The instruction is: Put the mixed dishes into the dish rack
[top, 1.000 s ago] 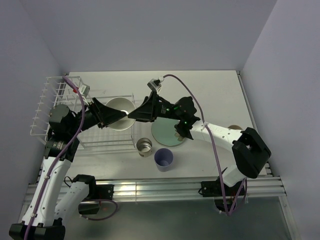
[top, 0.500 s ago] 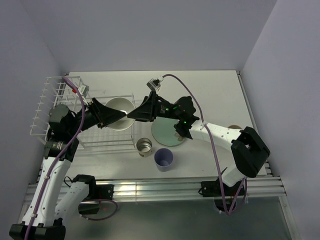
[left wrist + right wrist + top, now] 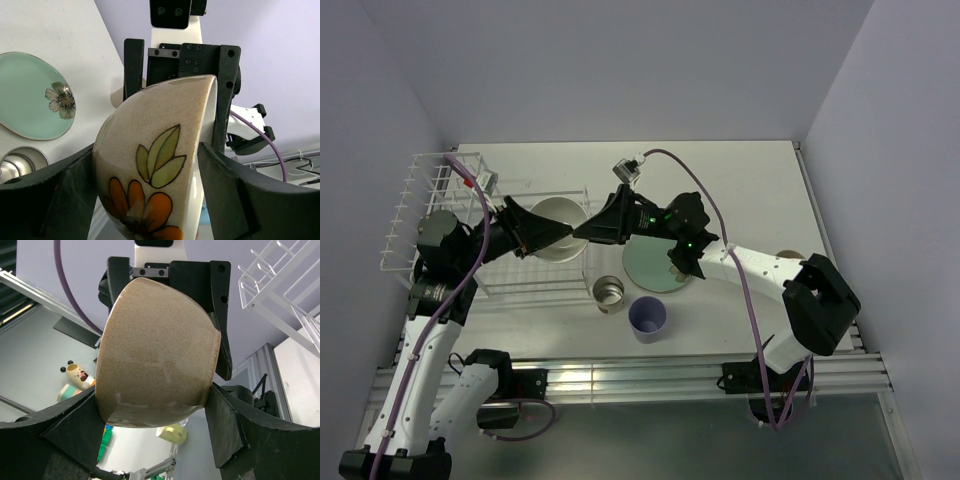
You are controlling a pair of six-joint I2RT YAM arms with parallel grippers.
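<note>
Cream bowl point(image 3: 558, 210) was up off the table point(image 3: 760, 190), caught btwn both sets of jaws, which met tip to tip over the right end of the dish rack point(image 3: 420, 215).

R jaws stood wide: R fingers point(image 3: 75, 430) were pressed one on each side of the bowl, so they had hold of it. L jaws were wide too, w/ L fingers point(image 3: 65, 195) flanking the bowl. Contact there was too close to call, so couldn't tell if they gripped.

Top cam gave only the pale inside of the bowl. L wrist cam showed what it couldn't: an orange flower w/ green leaves on the outer wall, and R jaws clamped on the far side. R wrist cam got the plain speckled side, w/ L jaws behind it and rack wires up beyond the jaws to the right.

Below and to the side of L jaws lay the green plate point(image 3: 30, 100) w/ its flower, flat on the table, and the steel cup point(image 3: 20, 162) just beside it. Only the top cam caught the lavender cup point(image 3: 647, 316), upright, nearer the arm bases than either set of jaws.
</note>
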